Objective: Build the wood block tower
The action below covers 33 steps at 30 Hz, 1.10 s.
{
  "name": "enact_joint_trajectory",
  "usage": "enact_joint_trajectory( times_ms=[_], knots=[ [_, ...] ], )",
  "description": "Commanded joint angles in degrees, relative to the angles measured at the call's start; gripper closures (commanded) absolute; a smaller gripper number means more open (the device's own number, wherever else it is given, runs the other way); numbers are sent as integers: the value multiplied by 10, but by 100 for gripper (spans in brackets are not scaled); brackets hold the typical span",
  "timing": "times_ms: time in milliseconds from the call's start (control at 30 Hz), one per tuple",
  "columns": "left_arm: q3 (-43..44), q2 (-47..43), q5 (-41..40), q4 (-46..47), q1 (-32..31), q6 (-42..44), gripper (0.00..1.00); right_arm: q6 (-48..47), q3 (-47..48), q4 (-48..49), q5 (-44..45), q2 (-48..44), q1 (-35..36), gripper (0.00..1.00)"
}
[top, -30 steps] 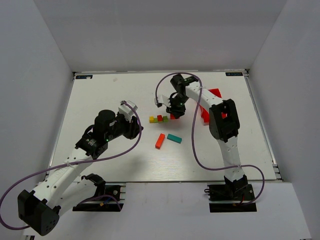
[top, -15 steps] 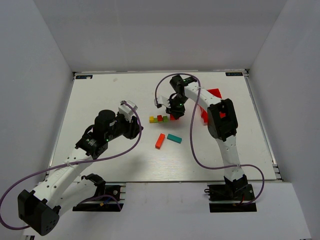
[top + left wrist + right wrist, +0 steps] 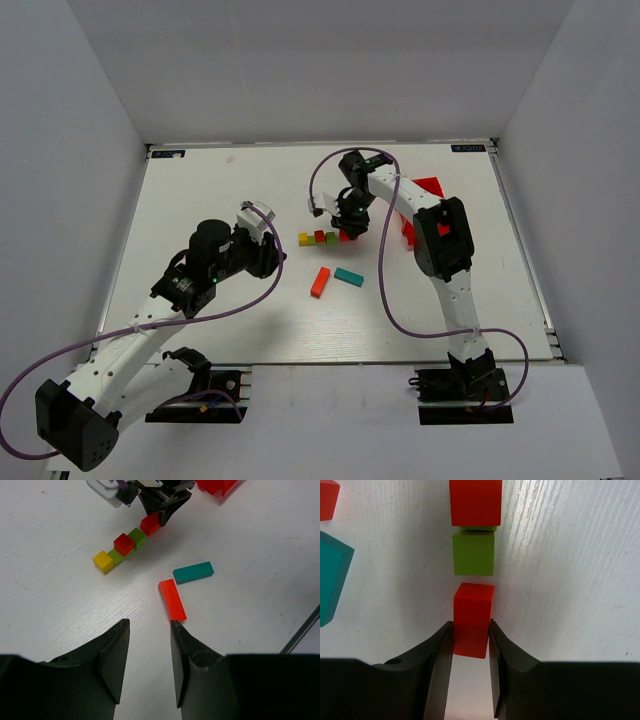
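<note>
Right gripper clamped on a red cube at the row's end
it sits just short of a green cube; past that, a second red cube rides on another green; a yellow cube ends the wood block tower, a low row on the table; orange bar and teal bar lie beside it; left gripper hangs open, empty

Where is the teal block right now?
The teal block lies flat near the middle of the top view, just right of the orange bar and below the row of cubes.
</note>
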Motion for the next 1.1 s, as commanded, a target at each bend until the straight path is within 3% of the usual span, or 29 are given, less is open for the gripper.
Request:
enact_joint_trajectory(
  times_ms=[0, 1067],
  knots=[
    [12, -3, -6, 1, 3, 0, 51, -5, 24, -16, -16, 6, 4, 96],
    [12, -3, -6, 1, 3, 0, 51, 3, 26, -9, -30, 10, 6, 92]
  ],
)
